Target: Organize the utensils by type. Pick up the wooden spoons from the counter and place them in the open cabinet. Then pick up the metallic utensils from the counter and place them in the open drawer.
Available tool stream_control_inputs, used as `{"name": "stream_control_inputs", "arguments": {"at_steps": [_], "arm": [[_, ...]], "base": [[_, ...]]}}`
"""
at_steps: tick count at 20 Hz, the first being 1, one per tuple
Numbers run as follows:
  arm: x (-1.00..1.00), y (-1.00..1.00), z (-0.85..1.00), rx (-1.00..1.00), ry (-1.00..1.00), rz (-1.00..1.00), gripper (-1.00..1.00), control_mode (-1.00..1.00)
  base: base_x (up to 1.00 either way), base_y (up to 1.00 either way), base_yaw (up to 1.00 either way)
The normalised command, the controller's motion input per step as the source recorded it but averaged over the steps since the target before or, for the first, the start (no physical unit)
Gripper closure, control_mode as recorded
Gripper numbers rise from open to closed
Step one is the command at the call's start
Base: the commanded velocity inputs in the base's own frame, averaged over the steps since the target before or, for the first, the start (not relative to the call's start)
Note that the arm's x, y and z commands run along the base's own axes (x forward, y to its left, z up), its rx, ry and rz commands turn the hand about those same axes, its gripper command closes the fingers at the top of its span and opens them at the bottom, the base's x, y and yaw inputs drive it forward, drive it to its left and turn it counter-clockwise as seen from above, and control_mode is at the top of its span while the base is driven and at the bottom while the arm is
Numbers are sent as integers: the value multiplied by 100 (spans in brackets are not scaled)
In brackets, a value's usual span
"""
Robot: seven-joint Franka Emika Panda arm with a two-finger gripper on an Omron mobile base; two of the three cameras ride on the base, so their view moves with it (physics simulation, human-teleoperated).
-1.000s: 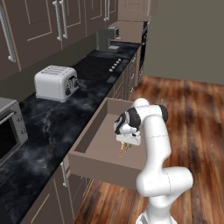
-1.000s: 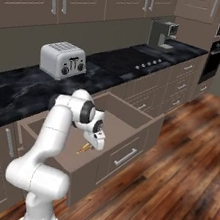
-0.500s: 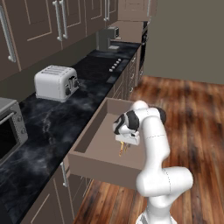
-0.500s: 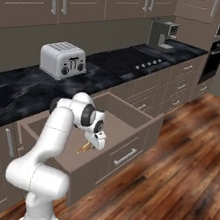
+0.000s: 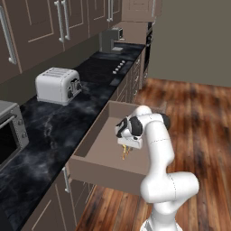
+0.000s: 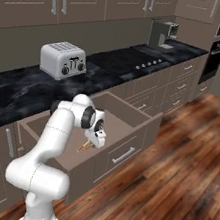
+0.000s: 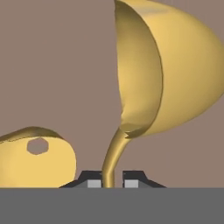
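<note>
My gripper [image 5: 125, 149] [image 6: 89, 142] [image 7: 109, 181] hangs low inside the open drawer [image 5: 104, 145] [image 6: 132, 114], shut on the thin stem of a golden metallic utensil [image 5: 124, 154] [image 6: 83, 147] [image 7: 166, 74]. Its bright yellow round head is turned on its side. In the hand view a second metallic utensil [image 7: 37, 159], with a small hole in its head, lies on the drawer floor at lower left. The black marbled counter [image 5: 54, 122] [image 6: 24, 87] runs behind the drawer. The wooden spoons and the open cabinet are out of view.
On the counter stand a silver toaster [image 5: 57, 85] [image 6: 64, 60], a microwave [image 5: 9, 133] at the left edge, and a coffee machine [image 5: 113, 39] [image 6: 162, 33] at the far end. Closed wall cabinets [image 5: 67, 20] hang above. Wooden floor [image 6: 170, 183] lies to the right.
The gripper has eased slightly toward the counter with the utensil still held. The drawer has also slid slightly inward.
</note>
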Motion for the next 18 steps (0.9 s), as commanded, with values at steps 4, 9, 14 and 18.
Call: {"name": "stream_control_inputs", "arguments": {"at_steps": [4, 9, 14, 18], "arm": [[2, 4, -1, 0, 0, 0, -100, -100], [0, 3, 17, 0, 0, 0, -100, -100], [0, 2, 42, 0, 0, -1, -100, -100], [0, 0, 79, 0, 0, -1, -100, -100]], "base": [[0, 0, 0], [0, 0, 0], [0, 0, 0], [0, 0, 0]]}}
